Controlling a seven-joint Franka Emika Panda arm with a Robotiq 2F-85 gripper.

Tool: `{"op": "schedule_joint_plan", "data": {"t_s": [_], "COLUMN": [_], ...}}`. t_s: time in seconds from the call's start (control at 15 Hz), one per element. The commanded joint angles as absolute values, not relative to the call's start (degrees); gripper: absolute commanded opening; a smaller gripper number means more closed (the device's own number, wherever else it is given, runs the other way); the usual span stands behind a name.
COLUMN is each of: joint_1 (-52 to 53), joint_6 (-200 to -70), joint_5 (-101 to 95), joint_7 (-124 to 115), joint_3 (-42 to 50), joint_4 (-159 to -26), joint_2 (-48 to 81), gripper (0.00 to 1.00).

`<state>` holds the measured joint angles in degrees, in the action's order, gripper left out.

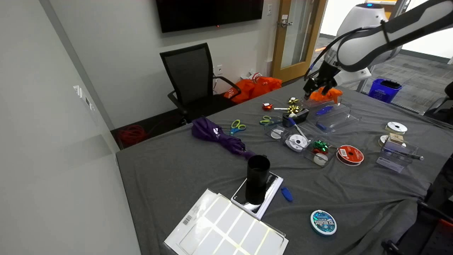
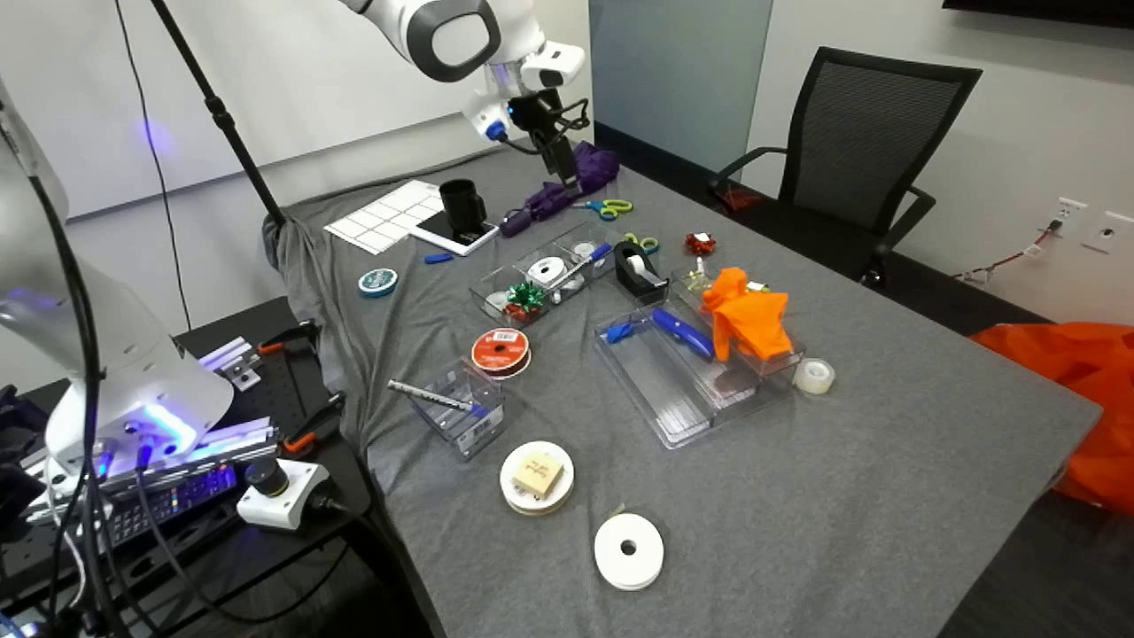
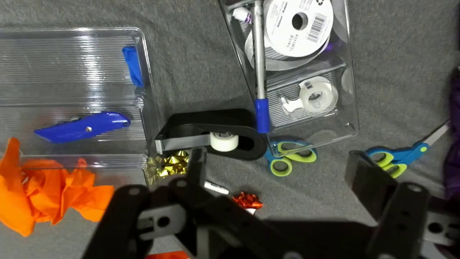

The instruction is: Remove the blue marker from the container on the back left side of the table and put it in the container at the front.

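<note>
Your gripper (image 3: 278,163) hangs above the table (image 2: 886,478), its jaws standing wide apart. In the wrist view, you find the blue marker (image 3: 260,68) at the back container (image 3: 316,127): it lies just beside a spool (image 3: 299,37), one end over the rim next to the tape dispenser (image 3: 206,127). In an exterior view, you see the front container (image 2: 480,432), a second marker (image 2: 430,396) projecting over its edge.

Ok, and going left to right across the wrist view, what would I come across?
Blue utility knife, black tape dispenser, blue-capped marker, small tape roll, the scissors nearer the right edge, then purple umbrella, cut off by the frame.
</note>
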<state>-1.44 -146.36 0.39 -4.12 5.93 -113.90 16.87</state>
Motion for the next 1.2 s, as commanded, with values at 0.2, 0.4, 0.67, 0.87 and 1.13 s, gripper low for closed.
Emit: {"op": "schedule_joint_plan", "data": {"t_s": [0.2,0.4,0.67,0.87,1.13], "joint_1": [-2.63,-3.45,-2.61,-2.27,-2.03], "joint_6": [-142.54,-142.59,-141.52,-140.18,-138.09], "joint_5": [1.95,3.03,1.73,1.21,0.45], "joint_7": [-4.63,-2.86,-3.79,-4.21,-4.41], "joint_3": [4.37,2.74,3.26,3.68,4.19], "joint_4": [-97.69,-92.64,-87.92,-85.39,-82.87], "joint_2": [33.92,39.40,44.53,47.06,49.29], "gripper": [1.00,1.00,1.00,1.00,0.75]}}
